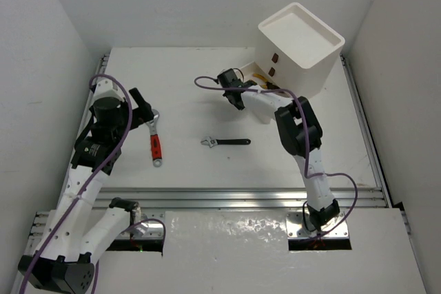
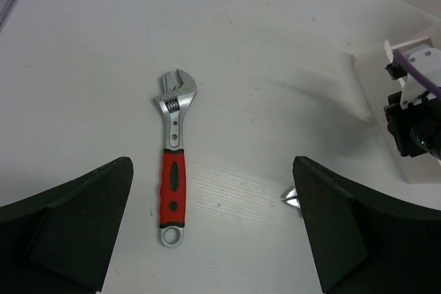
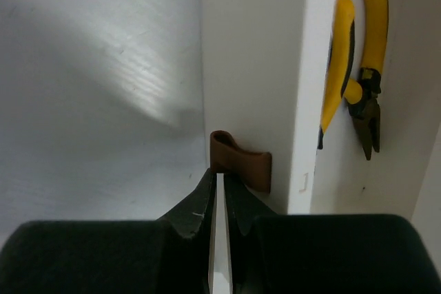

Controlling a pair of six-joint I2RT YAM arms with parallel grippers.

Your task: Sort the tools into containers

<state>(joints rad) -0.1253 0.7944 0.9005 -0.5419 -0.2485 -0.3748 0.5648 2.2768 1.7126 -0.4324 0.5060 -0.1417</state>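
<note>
Top view: flat matte white surface (image 1: pixel 186 74), plain white walls round it. The drawer unit (image 1: pixel 303 53) is white plastic and cube-shaped with a recessed tray top. It sits at the far right. Two small dark red tabs (image 1: pixel 274 58) show on its front. Yellow-handled pliers (image 1: pixel 259 74) show at the foot of that front. The right gripper (image 1: pixel 234 98) is low at the same spot. The red-handled wrench (image 1: pixel 156 144) lies flat on the left side, jaw end away from the bases, just beside the left gripper (image 1: pixel 143 107). The black-handled wrench (image 1: pixel 226 142) lies mid-surface, handle pointing right, apart from the red one.

Left wrist view: the black left fingers (image 2: pixel 69 232) are spread wide and hold nothing. The red-handled wrench lies on the surface between them. It has a bright steel head, a knurled adjuster, a red grip with a black inlay and a ring hole at the tail. No readable writing. A small silver tip peeks past the right-hand finger, too little of it to name.

Right wrist view: the black right fingers (image 3: pixel 196 204) are all but together, with a thin slit between them. Their tips meet the lower edge of one dark red tab (image 3: pixel 241 162). Cannot tell if it is pinched. The tab is curved and matte, fixed on a smooth white panel. The pliers lie inside the open drawer (image 3: pixel 406 101), with smooth yellow grips and a dark nose. No labels visible.
</note>
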